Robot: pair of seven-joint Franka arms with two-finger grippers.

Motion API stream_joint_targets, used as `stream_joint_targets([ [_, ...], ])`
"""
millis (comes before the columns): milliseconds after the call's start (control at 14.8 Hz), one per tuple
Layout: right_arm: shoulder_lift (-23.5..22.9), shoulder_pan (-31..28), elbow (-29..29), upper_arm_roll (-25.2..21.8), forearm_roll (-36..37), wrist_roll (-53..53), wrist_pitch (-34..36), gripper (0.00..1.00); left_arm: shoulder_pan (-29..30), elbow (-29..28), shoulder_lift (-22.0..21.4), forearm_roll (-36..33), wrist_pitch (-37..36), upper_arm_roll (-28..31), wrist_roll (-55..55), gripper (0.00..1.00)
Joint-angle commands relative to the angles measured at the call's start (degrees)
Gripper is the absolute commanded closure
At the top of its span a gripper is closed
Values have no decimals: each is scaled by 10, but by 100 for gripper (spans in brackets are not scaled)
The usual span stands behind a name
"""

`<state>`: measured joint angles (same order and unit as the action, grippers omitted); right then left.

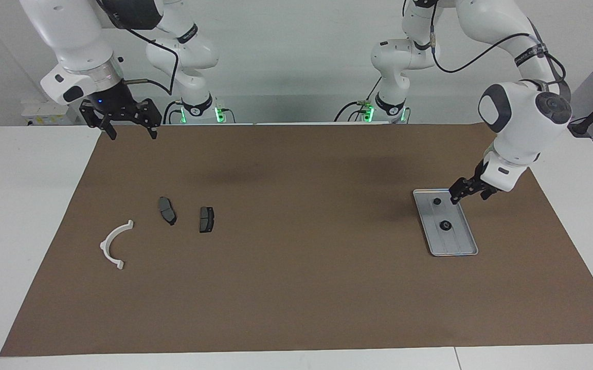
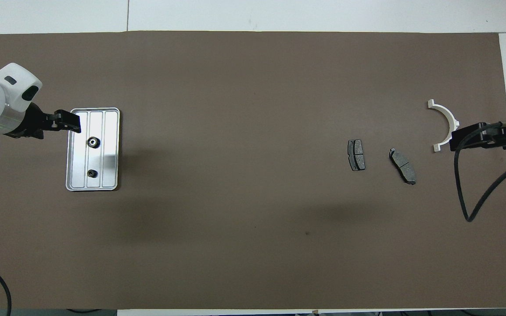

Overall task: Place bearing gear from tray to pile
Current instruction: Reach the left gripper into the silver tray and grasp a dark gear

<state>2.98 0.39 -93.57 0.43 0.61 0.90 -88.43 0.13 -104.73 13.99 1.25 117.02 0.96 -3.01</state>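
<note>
Right now the tray (image 1: pixel 462 250) sits on the brown mat (image 1: pixel 296 288) on the counter (image 1: pixel 13 205), toward the left arm's end. Two small dark bearing gears lie in it, apart from each other: one gear (image 1: pixel 436 201) nearer to the robots and the other gear (image 1: pixel 445 225) farther from them. The left hand (image 1: pixel 455 195) hangs low over the tray's edge, toward the end farther from the robots. Its fingers are open.

Toward the right arm's end lies the pile: a white curved bracket (image 1: pixel 115 244) and two dark brake pads, one pad (image 1: pixel 167 210) beside the other pad (image 1: pixel 206 219), none touching.

The right hand (image 1: pixel 129 132) waits up high over the right arm's end of the mat. Its fingers are spread apart and hold nothing.
</note>
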Motion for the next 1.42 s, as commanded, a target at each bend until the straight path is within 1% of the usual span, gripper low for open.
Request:
stream_joint_targets([
  [0,5,-9,-7,4,-10,-19,1,0,-1,-7,43,-7,48,-2,0,1],
  [202,5,-9,-7,4,-9,-20,1,0,0,-18,45,-6,56,-3,-2,24],
  [337,4,-9,-7,3,-9,-20,0,0,-2,-35,46,-6,76,-3,-3,33],
  [540,5,-9,-7,3,-9,-19,0,0,-1,-65,41,-5,97,-3,-9,34],
  [675,5,-9,-7,3,-9,-18,0,0,-1,-83,39,-3,114,-3,-10,38],
  [742,5,-9,-7,3,-9,-19,-1,0,-1,-86,38,-2,118,-4,-16,38],
  [1147,5,-10,-7,4,-10,-17,0,0,-8,-87,40,1,127,-4,-34,41],
  [1350,5,-10,-7,3,-12,-16,0,0,-8,-87,41,0,127,-4,-34,41],
])
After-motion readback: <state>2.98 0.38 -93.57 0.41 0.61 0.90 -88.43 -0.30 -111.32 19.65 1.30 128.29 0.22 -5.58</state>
